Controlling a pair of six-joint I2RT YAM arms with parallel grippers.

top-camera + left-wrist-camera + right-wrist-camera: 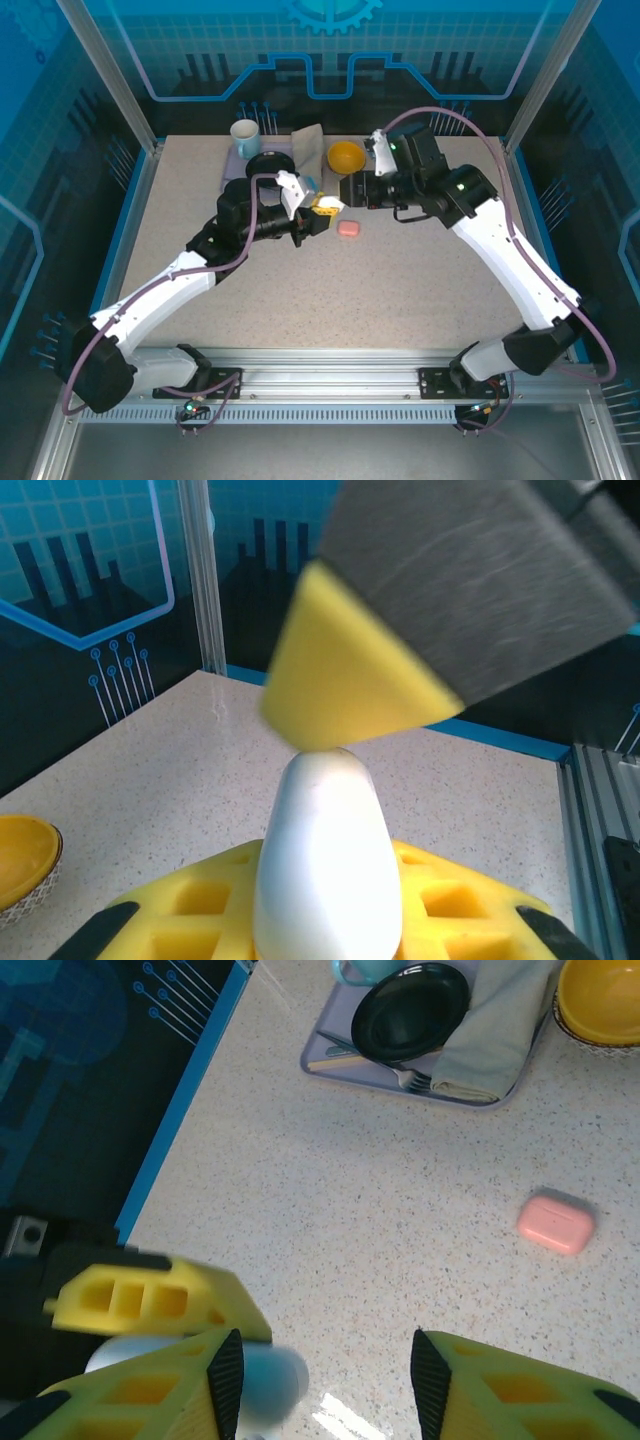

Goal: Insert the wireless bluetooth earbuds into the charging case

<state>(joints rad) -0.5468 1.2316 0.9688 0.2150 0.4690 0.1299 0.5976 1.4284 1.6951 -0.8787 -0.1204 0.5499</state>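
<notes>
Enclosure: blue-panelled walls around a speckled table (400, 290); I'm working from the near edge.
Back row, left to right: one tray (330, 1052) carrying one mug (245, 135), one black plate (410, 1010), one fork (412, 1080) and one folded cloth (490, 1040); one yellow bowl (346, 156) just beside it.
Left gripper (312, 215): fingers clamped on the white case (325, 870), holding it upright above the middle of the table.
Right gripper (325, 1345): fingers apart; in my left wrist view one yellow fingertip (350, 670) touches the top of the white case.
Pink case (556, 1223): lying shut on the table, near both grippers, touched by neither.
Cases counted: two, one white and one pink.
Earbuds counted: none that I can make out; too small or hidden, so I cannot tell where they lie.
Step in hand: by my reading, getting the white case open, the left holding and the right working the lid.
Next move calls for: a light catch on the lid edge while the left grip holds steady, then finding an earbud to pick.
</notes>
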